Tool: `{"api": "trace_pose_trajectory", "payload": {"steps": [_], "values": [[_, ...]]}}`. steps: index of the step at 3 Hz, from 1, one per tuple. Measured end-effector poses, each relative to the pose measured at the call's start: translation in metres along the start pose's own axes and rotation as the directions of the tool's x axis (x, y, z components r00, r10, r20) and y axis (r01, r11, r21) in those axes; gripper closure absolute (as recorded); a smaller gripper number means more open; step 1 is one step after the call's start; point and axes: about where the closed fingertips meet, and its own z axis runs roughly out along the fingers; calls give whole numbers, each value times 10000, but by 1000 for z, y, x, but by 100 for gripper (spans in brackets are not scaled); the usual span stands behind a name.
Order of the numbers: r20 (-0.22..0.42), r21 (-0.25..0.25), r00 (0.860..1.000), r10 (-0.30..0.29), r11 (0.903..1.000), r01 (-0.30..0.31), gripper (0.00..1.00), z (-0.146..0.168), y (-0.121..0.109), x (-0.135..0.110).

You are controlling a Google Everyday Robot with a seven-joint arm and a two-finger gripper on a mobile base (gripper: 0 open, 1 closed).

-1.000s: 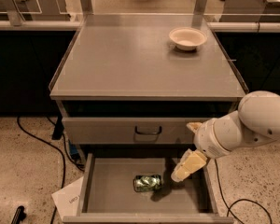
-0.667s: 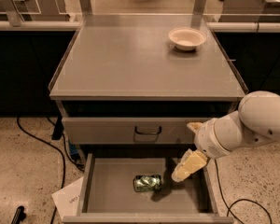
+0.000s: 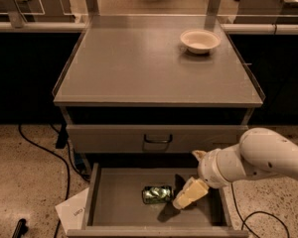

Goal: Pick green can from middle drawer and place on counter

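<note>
The green can point(image 3: 157, 194) lies on its side on the floor of the open middle drawer point(image 3: 119, 202), near the middle. My gripper point(image 3: 187, 195) reaches down into the drawer from the right on the white arm point(image 3: 253, 160). It hangs just right of the can, close to it, with its cream fingers pointing down and left. The counter point(image 3: 139, 68) is the grey cabinet top above.
A white bowl point(image 3: 200, 40) sits at the back right of the counter. A closed drawer front with a dark loop handle point(image 3: 157, 140) is above the open drawer. Black cables point(image 3: 44, 150) and a sheet of paper point(image 3: 73, 211) lie on the floor at left.
</note>
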Motion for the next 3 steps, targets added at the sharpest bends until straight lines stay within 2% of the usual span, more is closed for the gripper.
{"api": "trace_pose_trajectory", "payload": {"steps": [1,2,3], "values": [[66,-262,10000,47,9996,-45,0,42,6,16],[-307,-223,9995,70,9997,-77,0,101,-1,41],[-304,-209,9995,47,9998,-53,0,103,-2,41]]}}
